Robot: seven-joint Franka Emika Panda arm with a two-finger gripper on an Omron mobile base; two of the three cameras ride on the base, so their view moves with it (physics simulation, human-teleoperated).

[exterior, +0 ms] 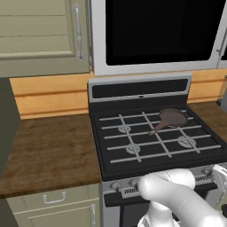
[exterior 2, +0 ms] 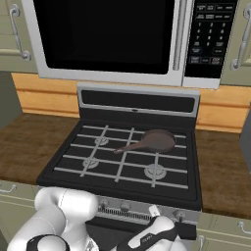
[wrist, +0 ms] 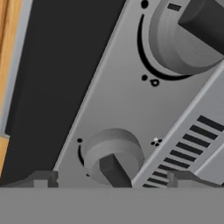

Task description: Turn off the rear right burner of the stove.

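The black stove [exterior: 155, 153] [exterior 2: 63, 171] stands under the microwave, with its silver knob strip [exterior 2: 115, 205] along the front. A dark brown skillet [exterior: 172, 118] [exterior 2: 158, 140] sits over the rear right burner and hides it. My gripper [wrist: 113, 179] [exterior 2: 153, 212] is low at the front of the strip, towards its right end. It is open, with a fingertip on each side of a small silver knob [wrist: 113, 155], apart from it. A second, larger-looking knob [wrist: 186, 37] lies further up in the hand view.
Three uncovered burner rings [exterior: 124, 129] [exterior: 133, 148] [exterior: 186, 142] show on the grate. The white-framed microwave [exterior 2: 122, 39] hangs above the stove. Wooden counter [exterior: 48, 150] [exterior 2: 225, 171] runs on both sides. My white arm [exterior: 177, 195] fills the space before the stove.
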